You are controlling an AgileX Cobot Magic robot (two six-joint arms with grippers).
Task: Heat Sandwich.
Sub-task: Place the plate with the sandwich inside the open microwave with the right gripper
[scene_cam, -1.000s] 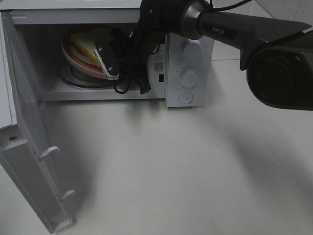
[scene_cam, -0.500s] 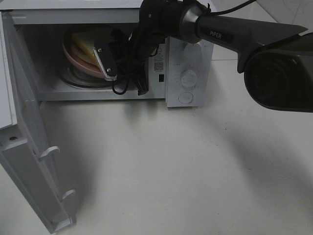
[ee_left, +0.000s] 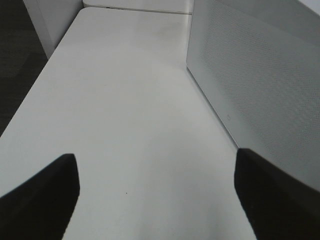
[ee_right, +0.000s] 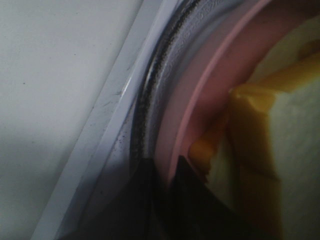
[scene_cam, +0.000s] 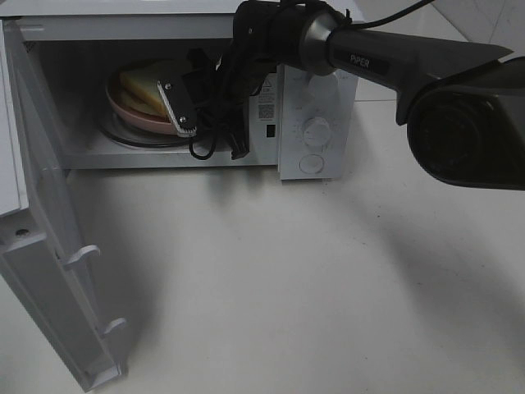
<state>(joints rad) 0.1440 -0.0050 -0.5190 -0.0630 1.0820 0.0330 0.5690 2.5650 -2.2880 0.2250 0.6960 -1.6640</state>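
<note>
The sandwich (scene_cam: 141, 80), pale bread with orange filling, lies on a round pink plate (scene_cam: 131, 109) inside the open microwave (scene_cam: 316, 90), just above the glass turntable (scene_cam: 117, 136). My right gripper (scene_cam: 177, 108) reaches in through the opening and is shut on the plate's near rim. In the right wrist view its dark fingers (ee_right: 190, 187) pinch the pink rim (ee_right: 200, 90), with the sandwich (ee_right: 290, 125) beside them and the turntable edge (ee_right: 150, 85) under the plate. My left gripper (ee_left: 157, 200) is open and empty over the bare table; it does not show in the exterior high view.
The microwave door (scene_cam: 45, 238) hangs wide open at the left, down to the table's front. The control panel with dials (scene_cam: 315, 127) is right of the opening. A white perforated panel (ee_left: 260, 85) stands close beside the left gripper.
The right gripper has lowered and levelled the plate with the sandwich, from a steep tilt to nearly flat just above the turntable. The left arm's motion cannot be told.
</note>
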